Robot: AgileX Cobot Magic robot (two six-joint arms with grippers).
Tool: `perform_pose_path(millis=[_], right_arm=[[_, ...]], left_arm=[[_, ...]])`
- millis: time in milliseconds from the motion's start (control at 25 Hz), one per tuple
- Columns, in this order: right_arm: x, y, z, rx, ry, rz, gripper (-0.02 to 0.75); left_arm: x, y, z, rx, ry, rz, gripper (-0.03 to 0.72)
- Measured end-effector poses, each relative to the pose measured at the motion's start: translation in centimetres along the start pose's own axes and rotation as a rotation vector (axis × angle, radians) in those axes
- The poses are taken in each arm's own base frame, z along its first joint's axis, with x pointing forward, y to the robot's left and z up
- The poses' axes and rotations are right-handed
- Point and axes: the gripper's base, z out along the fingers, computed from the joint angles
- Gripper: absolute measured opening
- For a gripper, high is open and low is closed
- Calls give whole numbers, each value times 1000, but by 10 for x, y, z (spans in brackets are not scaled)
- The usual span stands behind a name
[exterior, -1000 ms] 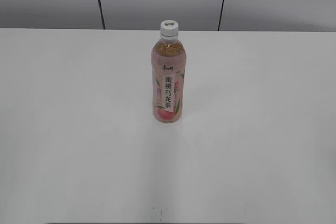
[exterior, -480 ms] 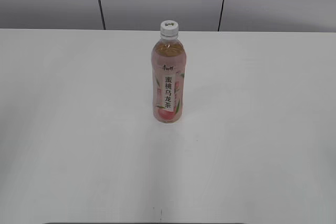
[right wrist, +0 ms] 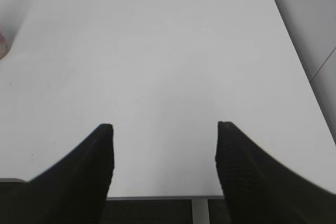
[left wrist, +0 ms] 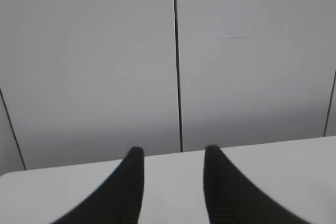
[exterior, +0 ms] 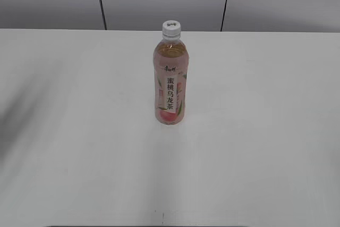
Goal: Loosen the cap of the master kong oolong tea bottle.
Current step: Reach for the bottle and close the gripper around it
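Exterior view: master kong oolong tea bottle (exterior: 170, 81) upright, cap (exterior: 171, 28) topmost; both tools spread, empty.

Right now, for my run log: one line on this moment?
bottle upright | cap on | left pincer open | right pincer open | no contact

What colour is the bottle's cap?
White, with a faint mark on top; the cap shows best in the exterior view.

left hand (left wrist: 170, 153) and right hand (right wrist: 164, 127): black, tapered fingers; ribbed texture on inner faces
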Motion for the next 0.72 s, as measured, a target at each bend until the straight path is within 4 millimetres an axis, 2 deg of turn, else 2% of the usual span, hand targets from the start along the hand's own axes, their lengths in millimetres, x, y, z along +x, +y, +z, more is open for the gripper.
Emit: perform_pose_path(millis=[240, 560, 720], right_arm=[[0, 0, 0, 0, 0, 0, 466], [0, 0, 0, 0, 0, 0, 466], [0, 0, 0, 0, 0, 0, 466]], left_arm=[[38, -3, 42, 18, -18, -15, 244], [76, -8, 64, 45, 18, -115, 244], [97, -21, 72, 171, 9, -110, 244]])
